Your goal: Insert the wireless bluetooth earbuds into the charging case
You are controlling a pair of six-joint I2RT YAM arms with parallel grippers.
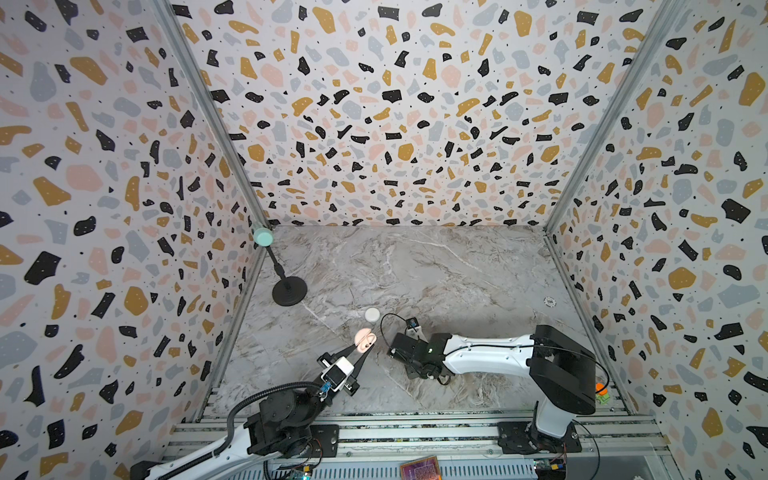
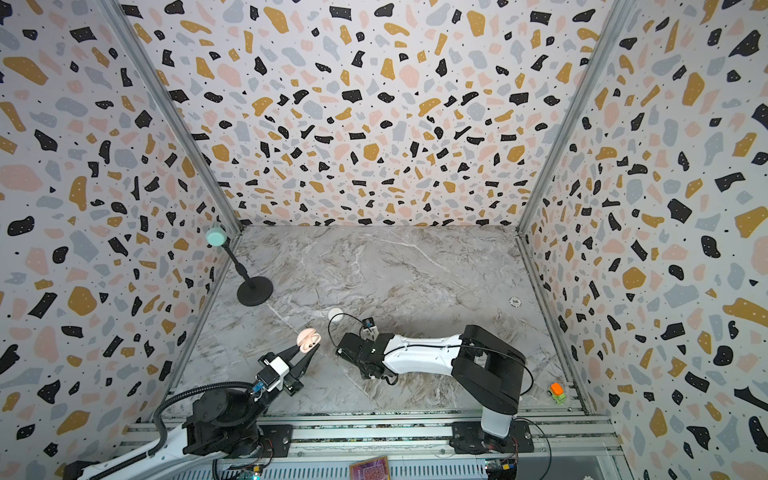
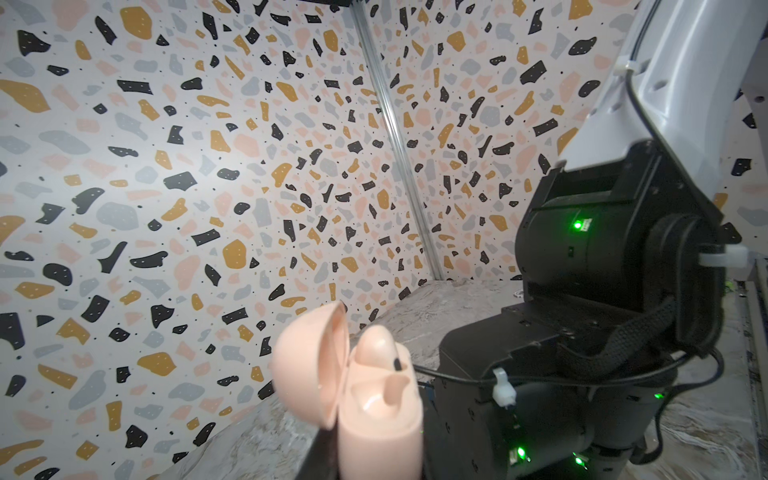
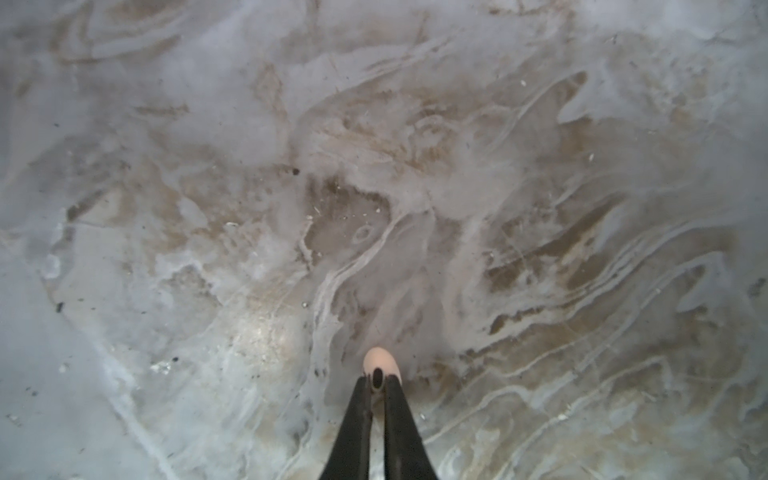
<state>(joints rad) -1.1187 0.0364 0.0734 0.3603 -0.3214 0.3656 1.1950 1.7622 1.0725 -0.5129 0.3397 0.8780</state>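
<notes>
Faintly, the chip bears print too small to read. The left gripper is clamped on the open pink case; its wrist view shows one earbud seated inside. Only the right wrist view shows the right gripper pinching a second earbud over the table.

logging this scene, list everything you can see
pink case: 1, pink, open, in left gripper
seated earbud: 1, pink, in pink case
held earbud: 1, pink, in right gripper
white case: 1, white, table, beyond pink case
stand: 1, black, mint top, far left
chip: 1, white, by right wall
toy car: 1, orange-green, near right corner
board: 1, purple, front rail
table: 1, grey marble
left gripper: 1, black, shut on pink case
right gripper: 1, black, shut on held earbud
</notes>
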